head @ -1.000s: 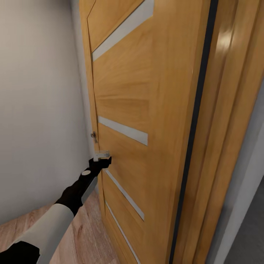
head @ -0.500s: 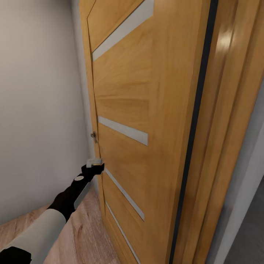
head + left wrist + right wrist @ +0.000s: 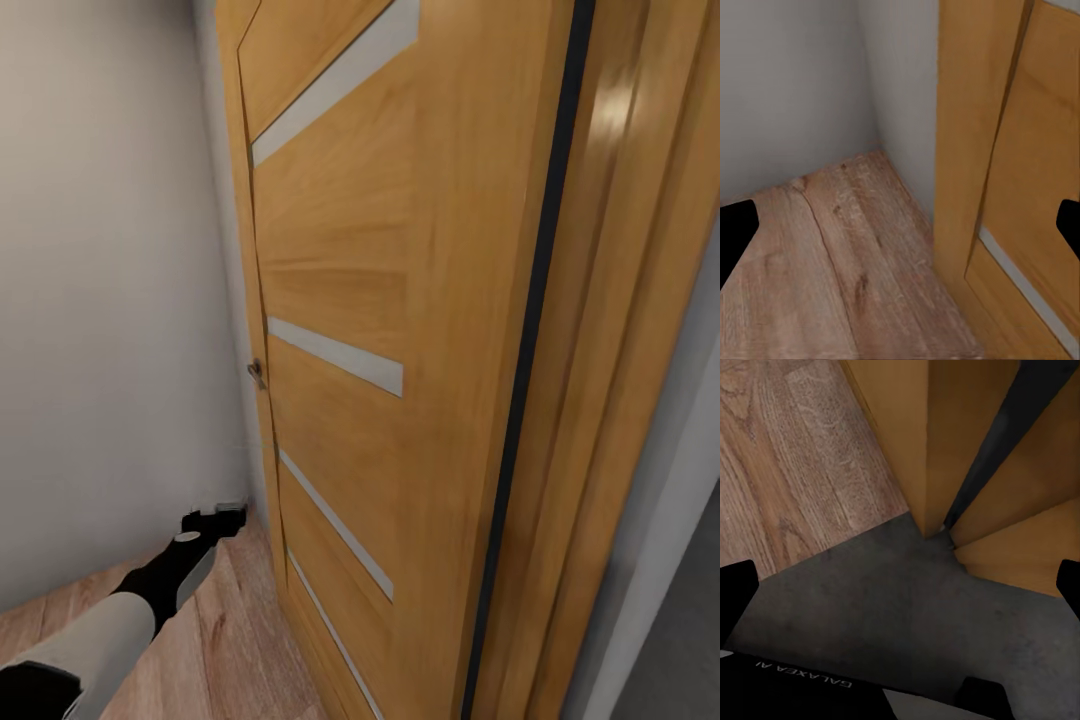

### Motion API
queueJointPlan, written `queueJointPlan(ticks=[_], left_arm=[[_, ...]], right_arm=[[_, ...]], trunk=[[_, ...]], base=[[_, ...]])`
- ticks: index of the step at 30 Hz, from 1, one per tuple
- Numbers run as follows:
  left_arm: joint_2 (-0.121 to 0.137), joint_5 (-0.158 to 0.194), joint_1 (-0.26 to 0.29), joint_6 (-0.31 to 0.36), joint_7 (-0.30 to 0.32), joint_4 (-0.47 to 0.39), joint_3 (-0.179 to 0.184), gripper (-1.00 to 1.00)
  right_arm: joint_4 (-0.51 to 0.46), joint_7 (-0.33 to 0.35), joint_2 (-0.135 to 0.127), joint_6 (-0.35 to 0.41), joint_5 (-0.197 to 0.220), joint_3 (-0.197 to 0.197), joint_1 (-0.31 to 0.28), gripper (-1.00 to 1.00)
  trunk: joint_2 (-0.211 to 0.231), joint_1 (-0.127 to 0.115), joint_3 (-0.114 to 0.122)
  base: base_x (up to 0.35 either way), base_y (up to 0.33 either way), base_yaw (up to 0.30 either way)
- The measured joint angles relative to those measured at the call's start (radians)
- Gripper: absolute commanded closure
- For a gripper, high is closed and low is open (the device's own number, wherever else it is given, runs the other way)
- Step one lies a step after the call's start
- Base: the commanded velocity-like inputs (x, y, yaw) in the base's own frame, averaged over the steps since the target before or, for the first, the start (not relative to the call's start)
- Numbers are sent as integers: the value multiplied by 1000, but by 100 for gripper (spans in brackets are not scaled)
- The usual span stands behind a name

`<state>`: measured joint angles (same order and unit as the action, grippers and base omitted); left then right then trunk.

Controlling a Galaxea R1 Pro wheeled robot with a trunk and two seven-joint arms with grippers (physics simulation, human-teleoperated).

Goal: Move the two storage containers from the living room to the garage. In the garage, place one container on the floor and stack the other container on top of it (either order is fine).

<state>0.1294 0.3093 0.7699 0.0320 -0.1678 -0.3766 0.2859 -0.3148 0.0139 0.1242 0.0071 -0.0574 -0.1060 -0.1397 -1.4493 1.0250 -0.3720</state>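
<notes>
The two storage containers are out of view. A wooden door [image 3: 400, 300] with pale glass slats stands swung open close in front of me. My left gripper [image 3: 226, 512] hangs low near the door's latch-side corner, well above the wood-plank floor [image 3: 220, 640]. In the left wrist view its fingers [image 3: 735, 232] sit wide apart, so the left gripper [image 3: 900, 225] is open and empty. My right gripper [image 3: 900, 585] is also open and empty, over the grey concrete floor [image 3: 892, 607] at the threshold beside the door's lower edge [image 3: 967, 495].
A plain pale wall [image 3: 100, 300] closes off the left side. The door frame [image 3: 640, 300] runs down the right, with a strip of grey concrete [image 3: 685, 650] beyond it at the lower right. A small metal latch [image 3: 257, 373] sits on the door's edge.
My left arm has dropped and drawn back from the door face, from about mid-door height to lower down. The door and the camera have not moved.
</notes>
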Motion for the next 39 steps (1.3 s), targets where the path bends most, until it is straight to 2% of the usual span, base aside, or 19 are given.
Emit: queueJointPlan(ticks=[8, 15, 22, 27, 39], left_arm=[[4, -2, 0, -36, -2, 145, 1, -100], [0, 2, 0, -115, -4, 281, 1, -100], [2, 0, 35, -130, -4, 264, 1, -100], [5, 2, 7, -138, -5, 293, -1, -100], [6, 1, -9, -138, -5, 335, 0, -100]], right_arm=[[0, 0, 0, 0, 0, 1, 0, -100], [0, 0, 1, 0, 2, 1, 0, -100], [3, -2, -1, -3, 4, -8, -1, -100], [4, -1, -5, -4, -1, -17, 0, -100], [5, -1, -13, -5, -4, -46, 1, -100]], trunk=[[0, 0, 0], [0, 0, 0], [0, 0, 0], [0, 0, 0], [0, 0, 0]], base=[[0, 0, 0], [0, 0, 0], [0, 0, 0], [0, 0, 0], [0, 0, 0]])
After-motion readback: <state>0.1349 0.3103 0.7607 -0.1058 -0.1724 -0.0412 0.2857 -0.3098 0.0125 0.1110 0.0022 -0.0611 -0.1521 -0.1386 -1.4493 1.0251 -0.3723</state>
